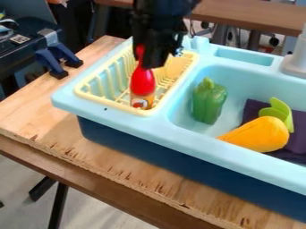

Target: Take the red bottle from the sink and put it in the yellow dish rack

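The black gripper (149,56) hangs down over the yellow dish rack (94,93) at the left end of the light blue sink unit. A red bottle (142,82) with a narrow top and a patterned label near its base is upright in the rack's front part. Its narrow top overlaps the gripper's lower end in the view; whether it is gripped I cannot tell. In the basin to the right, a green bell pepper (208,102) leans near the left wall.
An orange-yellow vegetable (261,133) and a light green curved piece (278,112) lie by a dark purple cloth (252,108) in the basin's right part. The grey faucet base (295,65) rises at the back right. Blue clamps (58,59) sit on the wooden table's (37,112) left edge.
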### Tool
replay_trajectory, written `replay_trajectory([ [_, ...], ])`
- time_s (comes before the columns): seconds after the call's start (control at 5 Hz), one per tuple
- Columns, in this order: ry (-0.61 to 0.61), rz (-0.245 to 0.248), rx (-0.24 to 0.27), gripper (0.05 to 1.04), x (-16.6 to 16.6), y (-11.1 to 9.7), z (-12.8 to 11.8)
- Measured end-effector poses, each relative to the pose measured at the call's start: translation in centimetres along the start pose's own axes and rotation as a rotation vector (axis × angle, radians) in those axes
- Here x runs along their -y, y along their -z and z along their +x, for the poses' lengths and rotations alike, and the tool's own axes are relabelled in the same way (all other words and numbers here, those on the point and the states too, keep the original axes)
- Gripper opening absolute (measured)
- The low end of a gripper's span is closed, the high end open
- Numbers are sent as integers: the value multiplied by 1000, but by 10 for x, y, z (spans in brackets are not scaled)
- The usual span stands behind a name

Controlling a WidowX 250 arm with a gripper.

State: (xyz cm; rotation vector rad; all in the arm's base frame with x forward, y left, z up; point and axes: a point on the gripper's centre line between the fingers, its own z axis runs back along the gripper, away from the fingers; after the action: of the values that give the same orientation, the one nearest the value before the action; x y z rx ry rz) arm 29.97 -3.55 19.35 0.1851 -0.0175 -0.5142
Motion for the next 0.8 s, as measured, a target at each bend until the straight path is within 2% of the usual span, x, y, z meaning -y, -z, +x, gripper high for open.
replay_trajectory([
  [0.2,2,7,13,405,8,14,3],
  [0.4,-25,-37,22,721,12,22,2],
  [0.6,-59,-66,57,988,9,19,-5],
  [0.8,-65,-82,60,1010,5,19,-7],
])
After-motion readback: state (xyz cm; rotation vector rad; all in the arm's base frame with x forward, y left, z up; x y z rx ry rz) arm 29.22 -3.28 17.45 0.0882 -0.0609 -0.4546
